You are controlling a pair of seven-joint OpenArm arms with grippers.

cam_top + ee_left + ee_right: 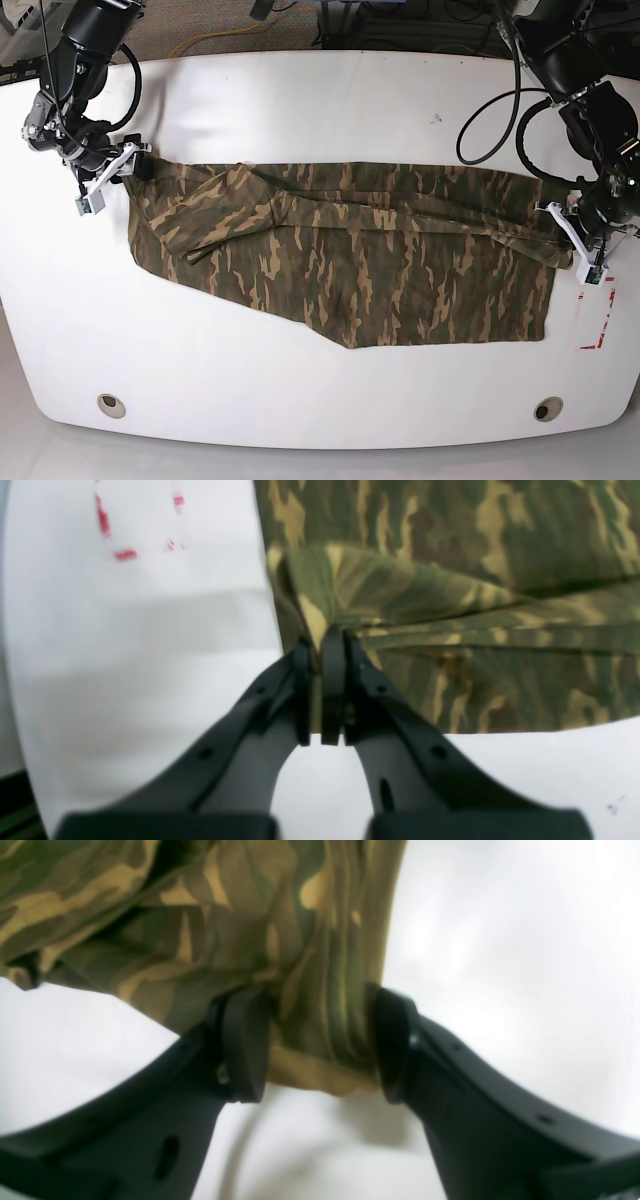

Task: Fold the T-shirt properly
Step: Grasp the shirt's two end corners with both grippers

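The camouflage T-shirt [350,240] lies stretched in a long band across the white table [300,100], with a sleeve folded onto the body near its left end. At the shirt's right end in the base view, my left gripper [572,238] is shut on the cloth; the left wrist view shows that gripper [324,645] pinching a thin fold of the T-shirt [450,605] at its edge. My right gripper [135,165] is open around the other end. In the right wrist view, my right gripper [320,1040] has its jaws wide apart, with part of the T-shirt [320,1005] lying loose between the pads.
Red tape marks [597,320] sit on the table by the left gripper, and the red marks [125,555] show again in the left wrist view. Two round holes [111,405] [545,409] lie near the front edge. A black cable [490,110] loops at the back right.
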